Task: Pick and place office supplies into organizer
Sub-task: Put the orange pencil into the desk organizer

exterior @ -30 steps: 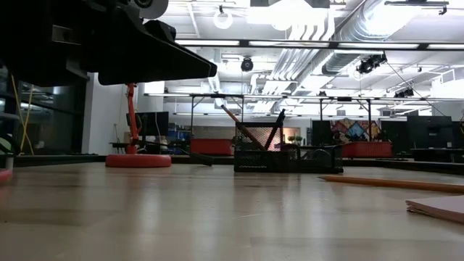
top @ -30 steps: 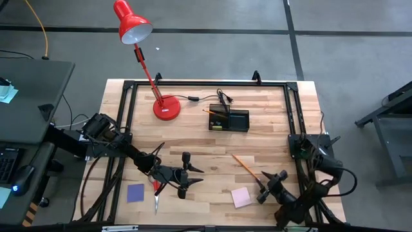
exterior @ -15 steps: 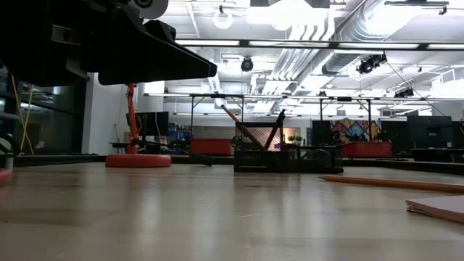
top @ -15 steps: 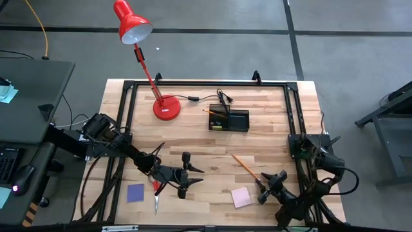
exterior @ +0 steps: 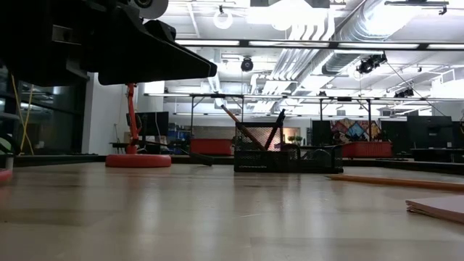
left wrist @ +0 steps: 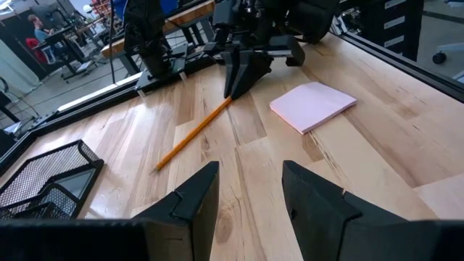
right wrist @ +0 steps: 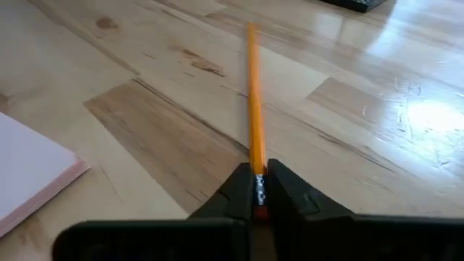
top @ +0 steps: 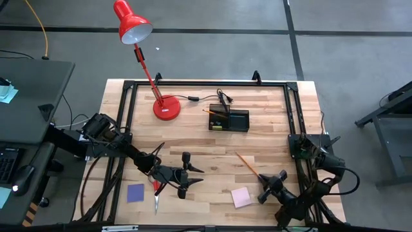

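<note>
Right gripper [top: 263, 185] is pinched shut on the eraser end of the long orange-yellow wooden pencil [top: 246, 164]. Its long axis points diagonally up-table at the black mesh organizer [top: 229, 120], with bare wooden table [top: 270, 129] between. Left gripper [top: 185, 175], fingers apart and empty, sits farther from the organizer, beside the red-handled scissors [top: 156, 193].

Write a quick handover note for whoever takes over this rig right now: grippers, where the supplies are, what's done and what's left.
Right gripper: shut on the pencil by its eraser end, near the table's front right; the pencil's far end sits low on the wood.
Left gripper: open, empty, at front left, close to the scissors.
Organizer: at the back centre, already holding a few pens or pencils.
Still on the table: pink sticky pad beside the right gripper, blue pad and scissors at front left.
Left: carry the pencil to the organizer, then the pads and scissors.
</note>
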You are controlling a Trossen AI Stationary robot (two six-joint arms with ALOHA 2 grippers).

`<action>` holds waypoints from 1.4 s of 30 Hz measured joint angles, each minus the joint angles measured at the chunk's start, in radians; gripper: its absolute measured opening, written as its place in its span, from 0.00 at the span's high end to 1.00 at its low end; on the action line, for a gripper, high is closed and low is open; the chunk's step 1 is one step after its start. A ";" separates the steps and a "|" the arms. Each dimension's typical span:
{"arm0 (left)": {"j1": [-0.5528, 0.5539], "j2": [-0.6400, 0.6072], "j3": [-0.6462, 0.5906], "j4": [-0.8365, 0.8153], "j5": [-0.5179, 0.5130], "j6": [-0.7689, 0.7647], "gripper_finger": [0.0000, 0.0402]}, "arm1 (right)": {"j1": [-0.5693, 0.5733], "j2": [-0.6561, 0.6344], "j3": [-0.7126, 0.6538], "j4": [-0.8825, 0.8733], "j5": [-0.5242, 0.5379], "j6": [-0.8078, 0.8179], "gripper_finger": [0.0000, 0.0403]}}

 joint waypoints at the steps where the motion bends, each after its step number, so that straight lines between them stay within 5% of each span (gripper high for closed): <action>1: 0.000 0.000 0.000 0.000 0.000 0.000 0.64 | 0.001 0.000 0.000 0.001 0.008 0.005 0.97; 17: 0.001 0.000 0.000 -0.001 0.026 0.072 0.64 | 0.002 0.007 0.212 -0.253 0.014 -0.029 0.99; 23: 0.018 0.000 0.002 -0.008 0.148 0.162 0.64 | 0.010 -0.035 0.304 -0.303 -0.030 -0.144 1.00; 29: 0.091 0.001 0.115 -0.200 0.325 0.103 0.64 | -0.001 -0.070 0.432 -0.318 -0.061 -0.341 1.00; 37: 0.149 0.001 0.252 -0.451 0.298 0.095 0.64 | -0.046 -0.074 0.610 -0.415 -0.154 -0.492 1.00; 42: 0.152 0.001 0.257 -0.472 0.235 0.141 0.64 | -0.068 -0.075 0.674 -0.447 -0.148 -0.527 1.00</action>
